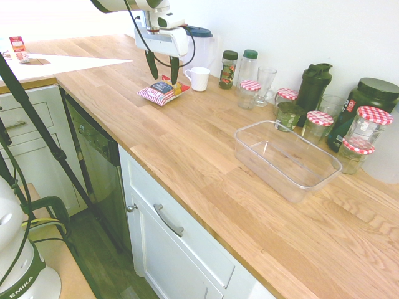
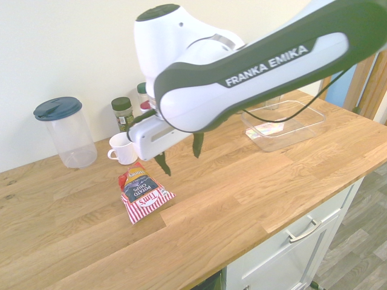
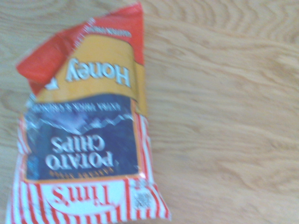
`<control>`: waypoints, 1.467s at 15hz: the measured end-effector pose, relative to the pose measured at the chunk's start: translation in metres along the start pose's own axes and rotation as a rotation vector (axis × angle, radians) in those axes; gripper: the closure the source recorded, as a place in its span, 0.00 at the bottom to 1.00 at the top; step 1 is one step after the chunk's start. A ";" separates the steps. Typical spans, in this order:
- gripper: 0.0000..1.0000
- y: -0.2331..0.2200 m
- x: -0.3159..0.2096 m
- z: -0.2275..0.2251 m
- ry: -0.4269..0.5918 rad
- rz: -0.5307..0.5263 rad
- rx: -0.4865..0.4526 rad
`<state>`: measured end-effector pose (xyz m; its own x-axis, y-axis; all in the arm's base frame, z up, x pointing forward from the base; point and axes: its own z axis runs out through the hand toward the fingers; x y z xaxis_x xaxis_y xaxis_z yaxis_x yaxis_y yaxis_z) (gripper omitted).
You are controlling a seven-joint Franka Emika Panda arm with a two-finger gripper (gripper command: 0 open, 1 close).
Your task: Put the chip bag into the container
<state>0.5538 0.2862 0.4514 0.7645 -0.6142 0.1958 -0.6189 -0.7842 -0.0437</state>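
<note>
The broad oak-plank surface (image 1: 206, 156) carried everything, and the large clear, shallow rectangular plastic container (image 1: 287, 159) with rounded corners sat empty on it, well apart from the white ceramic mug (image 1: 199, 78) that serves here as landmark. Beside the mug, on the wall side, stood a tall clear plastic jug with a dark blue lid (image 2: 65, 131). The white arm's gripper (image 2: 179, 153) hung above the surface just in front of the mug, pointing almost straight down, its two dark jaws spread wide with nothing between them. The small crinkly chip bag (image 2: 143, 193), red at one end, yellow-orange and dark blue in the middle and red-and-white striped at the other, lay flat on the surface near the mug, on its front-edge side, and not in the container. In the second exterior view the bag lay just below and slightly to the left of the jaws, apart from them, its long axis running from the red end nearest the mug to the striped end towards the surface's front edge. Judged from this, the coming move called for a short shift over the bag's middle and a descent, with the jaws set across its narrow width rather than along its length.
</note>
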 end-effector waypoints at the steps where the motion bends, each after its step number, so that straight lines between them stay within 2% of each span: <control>1: 0.00 -0.016 0.001 -0.002 -0.001 -0.008 0.011; 7: 0.00 -0.075 0.001 0.016 0.033 -0.068 0.045; 16: 0.00 -0.114 0.018 0.074 0.027 -0.066 0.036; 17: 1.00 -0.117 0.019 0.076 0.025 -0.064 0.037; 22: 1.00 -0.121 0.014 0.079 0.006 -0.058 0.031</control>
<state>0.6541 0.3658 0.3823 0.7974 -0.5676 0.2048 -0.5680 -0.8206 -0.0627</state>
